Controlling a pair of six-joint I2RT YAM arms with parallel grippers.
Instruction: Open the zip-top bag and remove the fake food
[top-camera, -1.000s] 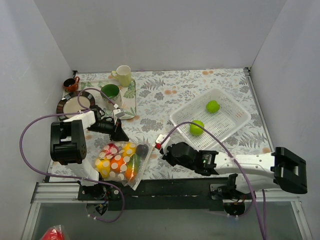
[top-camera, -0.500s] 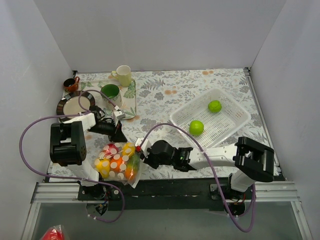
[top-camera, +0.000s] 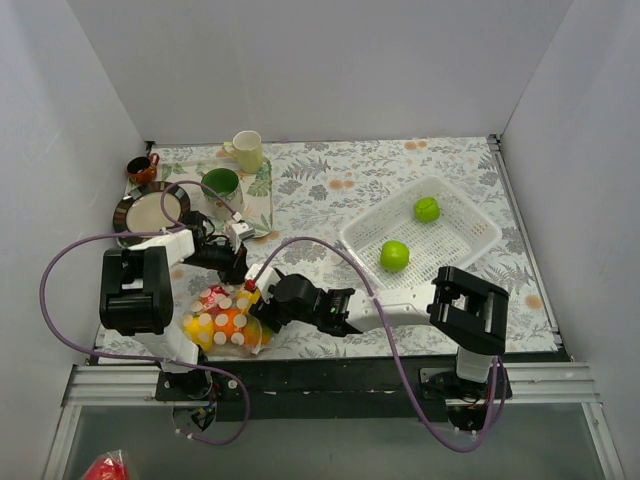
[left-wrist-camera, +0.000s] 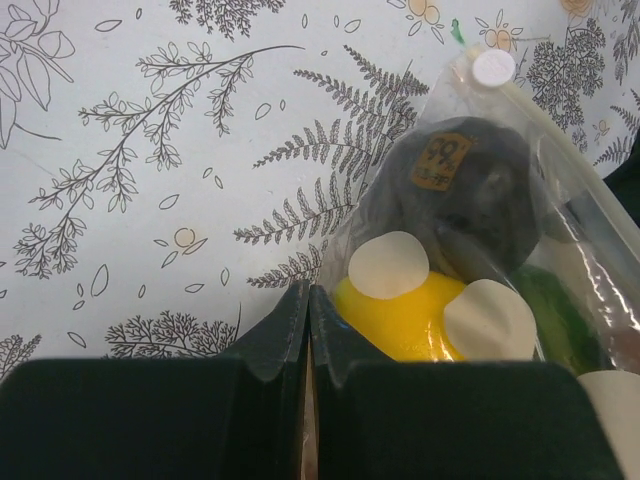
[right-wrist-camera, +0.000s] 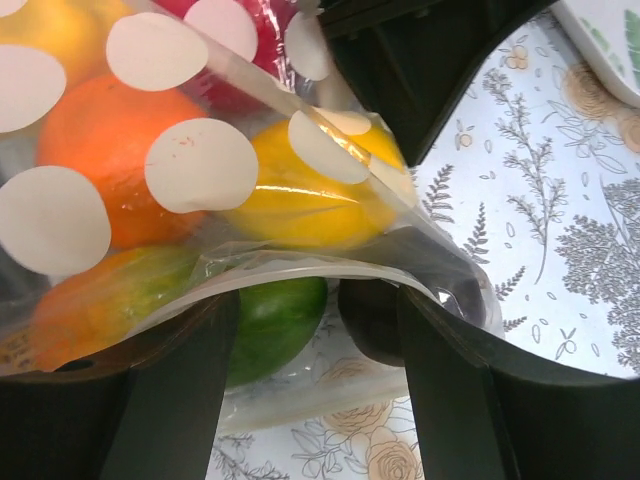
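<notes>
zip-top bag (top-camera: 222, 318) w/ fake food (right-wrist-camera: 110, 170) betw. spread R claw (right-wrist-camera: 310, 300), L claw (left-wrist-camera: 308, 305) pressed together just beside it

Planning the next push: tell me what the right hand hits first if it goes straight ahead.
The bag: the open right hand sits right at it, with the green fruit just behind the film, though depth is hard to judge.

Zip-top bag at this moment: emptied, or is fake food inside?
Not emptied. An orange piece, a yellow piece and a dark piece show through the zip-top bag; two green pieces lie in the white basket.
</notes>
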